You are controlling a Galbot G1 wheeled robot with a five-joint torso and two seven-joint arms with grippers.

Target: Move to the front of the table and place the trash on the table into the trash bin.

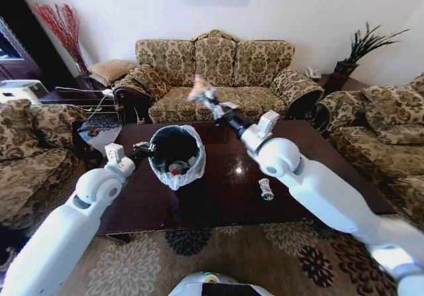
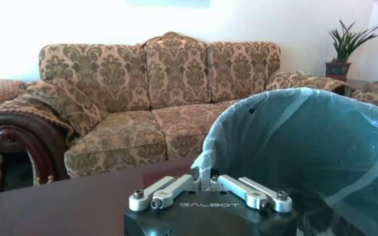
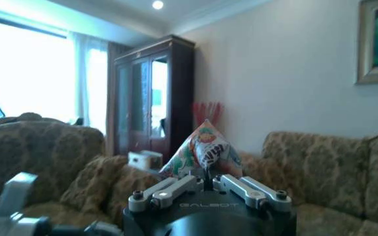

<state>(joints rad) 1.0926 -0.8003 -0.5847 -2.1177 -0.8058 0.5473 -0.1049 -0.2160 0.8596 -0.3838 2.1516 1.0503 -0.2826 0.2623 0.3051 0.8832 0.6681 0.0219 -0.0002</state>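
Observation:
The black trash bin (image 1: 173, 151) with its white bag liner stands on the dark-brown table (image 1: 311, 150), left of centre. My left gripper (image 1: 147, 148) is shut on the liner's folded edge at the bin's rim (image 2: 241, 118), as the left wrist view (image 2: 205, 183) shows up close. My right gripper (image 1: 212, 102) hovers above the table's far side, just right of the bin, shut on a colourful crinkled wrapper (image 1: 199, 88) that sticks up from its fingers (image 3: 205, 147). A small clear plastic bottle (image 1: 265, 189) lies on the table to the right. Some scraps (image 1: 175, 169) lie inside the bin.
A patterned sofa (image 1: 215, 71) stands behind the table, with armchairs on the left (image 1: 33, 144) and right (image 1: 384, 127). A potted plant (image 1: 354, 51) is at the back right. A patterned carpet (image 1: 265, 263) lies in front, with my base (image 1: 212, 286) below.

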